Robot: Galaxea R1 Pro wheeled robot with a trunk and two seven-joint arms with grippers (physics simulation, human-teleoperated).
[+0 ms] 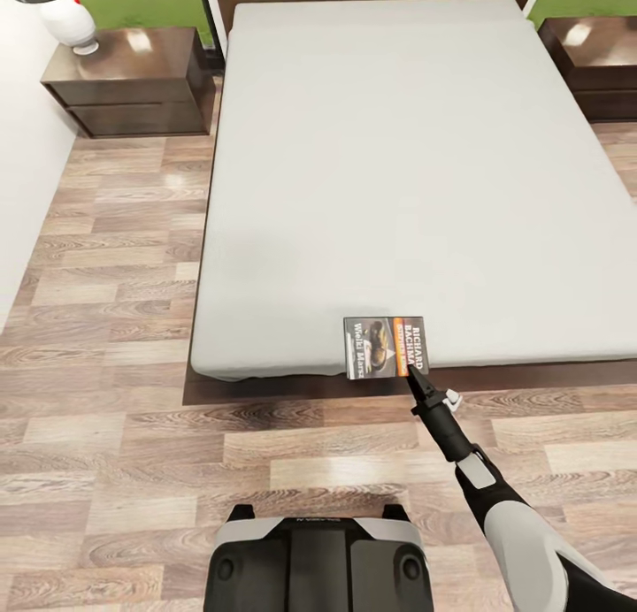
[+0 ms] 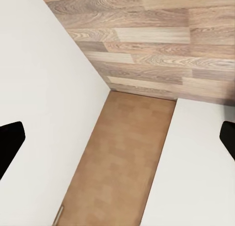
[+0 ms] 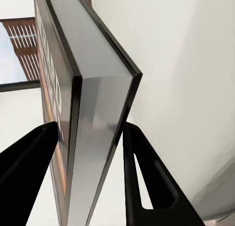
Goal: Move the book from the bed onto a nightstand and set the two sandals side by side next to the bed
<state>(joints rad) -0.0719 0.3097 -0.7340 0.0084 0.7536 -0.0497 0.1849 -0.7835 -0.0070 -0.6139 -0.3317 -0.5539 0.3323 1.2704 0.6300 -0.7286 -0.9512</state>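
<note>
Pinching the book [image 1: 386, 347] at the bed's [image 1: 380, 152] foot edge, the right gripper [image 1: 412, 371] is seen; the left nightstand [image 1: 133, 81] lies far beyond.

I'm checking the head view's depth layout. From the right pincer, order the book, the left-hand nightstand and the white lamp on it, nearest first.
1. The book, at the mattress's near edge, between the right pincer's fingers.
2. The nightstand, far left beside the bed's head.
3. The lamp, at that nightstand's far left corner.
</note>
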